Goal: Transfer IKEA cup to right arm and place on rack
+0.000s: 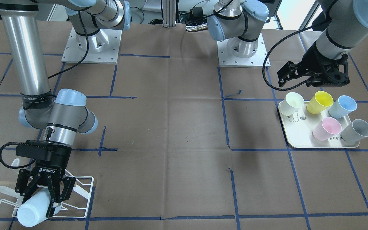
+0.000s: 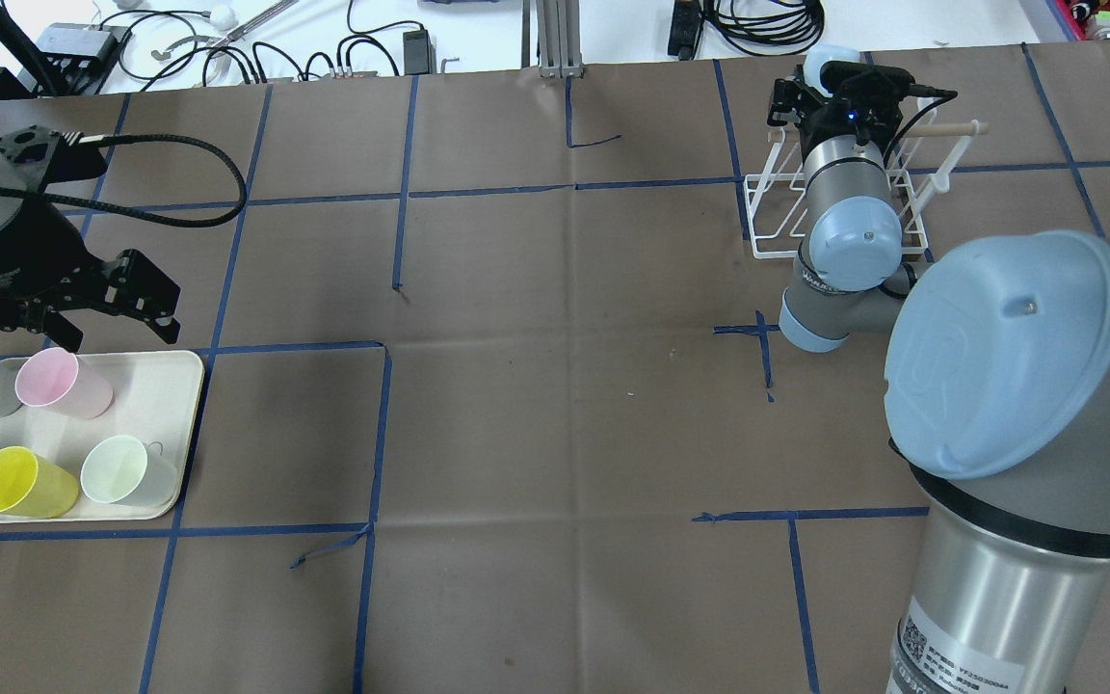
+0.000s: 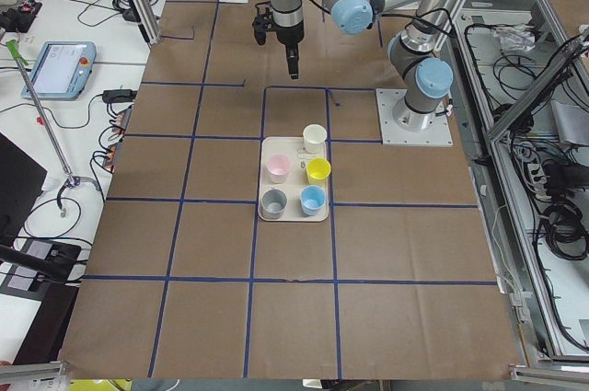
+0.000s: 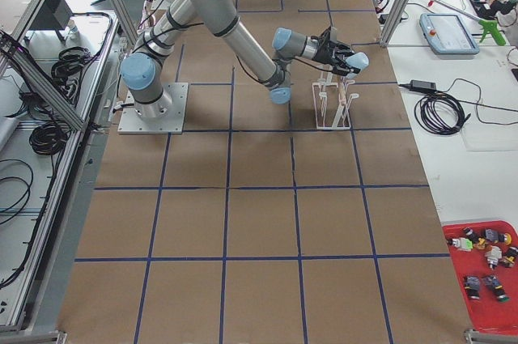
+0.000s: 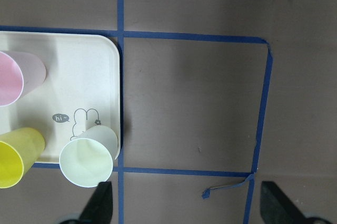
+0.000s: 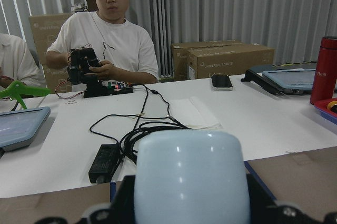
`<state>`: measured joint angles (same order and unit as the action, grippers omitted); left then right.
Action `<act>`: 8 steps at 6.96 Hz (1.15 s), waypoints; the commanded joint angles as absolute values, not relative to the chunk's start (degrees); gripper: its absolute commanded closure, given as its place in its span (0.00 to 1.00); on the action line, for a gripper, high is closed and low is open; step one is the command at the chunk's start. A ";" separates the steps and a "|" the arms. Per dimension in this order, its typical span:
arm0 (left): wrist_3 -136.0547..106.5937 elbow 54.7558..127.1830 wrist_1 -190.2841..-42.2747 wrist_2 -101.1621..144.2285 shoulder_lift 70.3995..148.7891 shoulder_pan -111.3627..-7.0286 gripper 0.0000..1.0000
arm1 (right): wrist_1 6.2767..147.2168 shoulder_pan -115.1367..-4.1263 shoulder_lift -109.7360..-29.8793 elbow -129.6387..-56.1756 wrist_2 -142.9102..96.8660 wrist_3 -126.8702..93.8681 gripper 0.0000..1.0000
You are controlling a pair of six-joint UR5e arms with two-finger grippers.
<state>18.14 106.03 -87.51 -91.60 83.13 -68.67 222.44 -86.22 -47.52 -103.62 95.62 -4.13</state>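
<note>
The IKEA cup (image 1: 32,211) is pale blue and lies tilted, its base toward the table's edge. My right gripper (image 1: 42,199) is shut on the cup and holds it over the white wire rack (image 1: 86,195). From overhead, the cup (image 2: 823,66) shows just past that gripper (image 2: 830,92) above the rack (image 2: 767,212) and its wooden dowel (image 2: 945,128). The cup's base (image 6: 189,176) fills the lower right wrist view. My left gripper (image 1: 294,75) hangs open and empty just behind the cream tray (image 1: 299,140). Its black fingertips (image 5: 100,203) stand wide apart over bare table beside the tray.
The tray (image 2: 170,386) holds several cups standing upright: white (image 2: 121,472), yellow (image 2: 20,482), pink (image 2: 59,381), grey and blue. Two arm bases (image 1: 91,48) stand at the robot's side. Blue tape lines cross the brown table. A person (image 6: 105,34) sits beyond the table's far edge.
</note>
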 commanded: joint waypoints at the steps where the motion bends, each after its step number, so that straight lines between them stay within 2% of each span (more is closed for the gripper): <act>1: 24.74 114.65 -84.40 -91.67 77.54 -63.05 0.01 | 222.36 -86.31 -47.63 -103.62 95.62 -4.22 0.13; 2: 28.53 117.31 -82.90 -91.67 77.00 -59.71 0.01 | 222.36 -86.31 -47.64 -103.62 95.28 -4.31 0.01; 5: 31.72 117.95 -78.85 -91.50 79.44 -57.75 0.01 | 217.80 -86.31 -48.69 -103.36 95.01 -4.31 0.01; 8: 32.69 120.31 -73.67 -91.93 87.25 -57.74 0.01 | 208.94 -86.31 -54.12 -103.18 94.92 -4.31 0.01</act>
<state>32.28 119.22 -75.60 -91.67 84.41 -57.77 212.68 -86.31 -51.61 -103.25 94.97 -4.34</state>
